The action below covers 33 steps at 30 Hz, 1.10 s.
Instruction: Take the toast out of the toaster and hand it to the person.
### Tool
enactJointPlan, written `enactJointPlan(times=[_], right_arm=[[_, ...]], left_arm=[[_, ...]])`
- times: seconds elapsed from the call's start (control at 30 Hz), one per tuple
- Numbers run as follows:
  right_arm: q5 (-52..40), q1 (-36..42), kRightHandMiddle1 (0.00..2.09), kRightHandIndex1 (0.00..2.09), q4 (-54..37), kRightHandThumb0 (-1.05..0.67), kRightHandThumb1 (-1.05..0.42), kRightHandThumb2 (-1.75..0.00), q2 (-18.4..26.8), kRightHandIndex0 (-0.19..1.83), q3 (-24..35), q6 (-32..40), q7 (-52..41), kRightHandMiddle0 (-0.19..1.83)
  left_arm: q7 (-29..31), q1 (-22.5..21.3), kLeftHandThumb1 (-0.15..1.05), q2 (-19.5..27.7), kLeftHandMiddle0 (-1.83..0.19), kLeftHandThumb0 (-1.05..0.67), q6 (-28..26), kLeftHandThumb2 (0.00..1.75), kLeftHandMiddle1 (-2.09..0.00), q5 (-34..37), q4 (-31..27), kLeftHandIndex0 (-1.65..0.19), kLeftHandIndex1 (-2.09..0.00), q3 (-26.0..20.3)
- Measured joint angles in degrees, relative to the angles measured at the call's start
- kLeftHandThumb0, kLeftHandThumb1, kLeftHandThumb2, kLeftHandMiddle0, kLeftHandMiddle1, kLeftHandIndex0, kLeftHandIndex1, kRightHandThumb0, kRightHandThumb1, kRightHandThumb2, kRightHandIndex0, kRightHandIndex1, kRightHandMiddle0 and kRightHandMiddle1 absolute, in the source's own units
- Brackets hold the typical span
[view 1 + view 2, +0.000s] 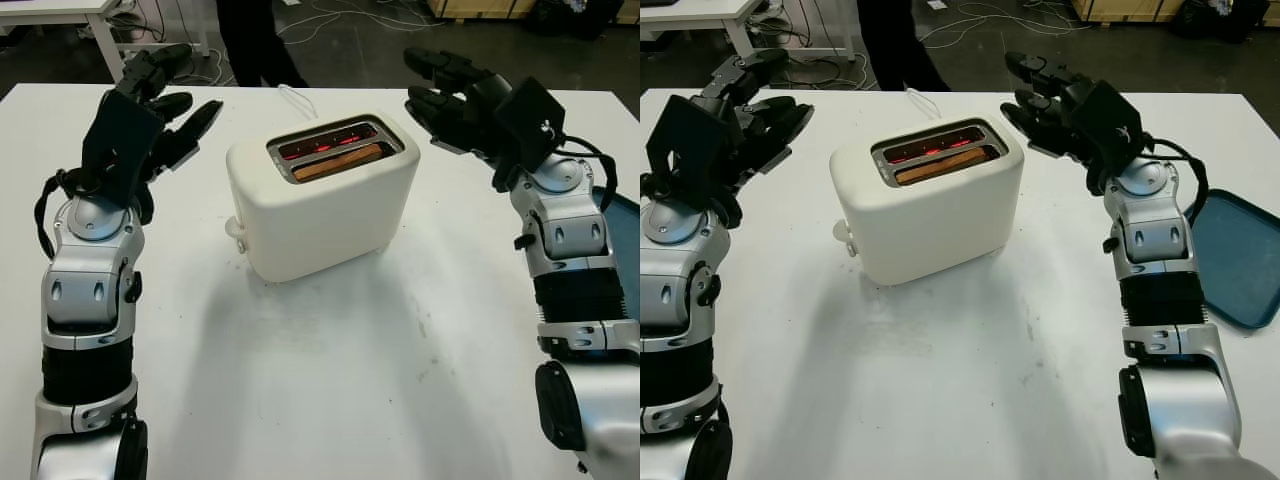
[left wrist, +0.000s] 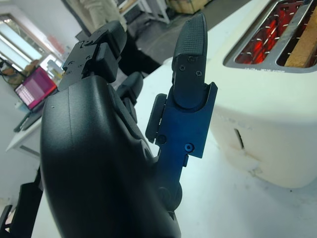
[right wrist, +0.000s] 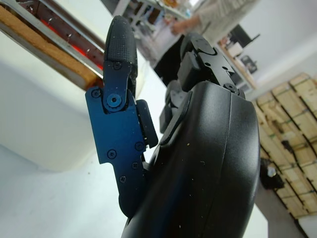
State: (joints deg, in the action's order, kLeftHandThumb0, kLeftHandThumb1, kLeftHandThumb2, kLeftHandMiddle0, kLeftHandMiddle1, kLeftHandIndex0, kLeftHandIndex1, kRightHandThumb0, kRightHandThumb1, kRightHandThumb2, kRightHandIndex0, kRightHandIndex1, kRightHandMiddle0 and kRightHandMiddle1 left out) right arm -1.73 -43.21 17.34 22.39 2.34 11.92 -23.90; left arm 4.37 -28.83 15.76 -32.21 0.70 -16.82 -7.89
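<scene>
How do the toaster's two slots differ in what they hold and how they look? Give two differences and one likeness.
The near slot holds a slice of toast; the far slot holds none that I can see. The far slot glows red inside, while brown toast hides most of the near slot. Both are long, metal-rimmed, parallel openings in the top of the white toaster.

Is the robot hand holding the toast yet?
No, the toast sits down in the near slot of the white toaster, with the left robot hand and right robot hand open beside it.
</scene>
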Motion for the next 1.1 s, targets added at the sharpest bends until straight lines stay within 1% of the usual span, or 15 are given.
enactJointPlan(times=[1.1], right_arm=[[0.65, 0.0, 0.01, 0.02, 0.67, -0.64, -0.92, -0.42, 0.04, 0.23, -0.52, -1.3, -0.08, 0.26]], left_arm=[[0.08, -0.01, 0.92, -0.01, 0.0, -0.57, -0.72, 0.14, -0.7, -0.03, -0.31, -0.14, -0.39, 0.04]])
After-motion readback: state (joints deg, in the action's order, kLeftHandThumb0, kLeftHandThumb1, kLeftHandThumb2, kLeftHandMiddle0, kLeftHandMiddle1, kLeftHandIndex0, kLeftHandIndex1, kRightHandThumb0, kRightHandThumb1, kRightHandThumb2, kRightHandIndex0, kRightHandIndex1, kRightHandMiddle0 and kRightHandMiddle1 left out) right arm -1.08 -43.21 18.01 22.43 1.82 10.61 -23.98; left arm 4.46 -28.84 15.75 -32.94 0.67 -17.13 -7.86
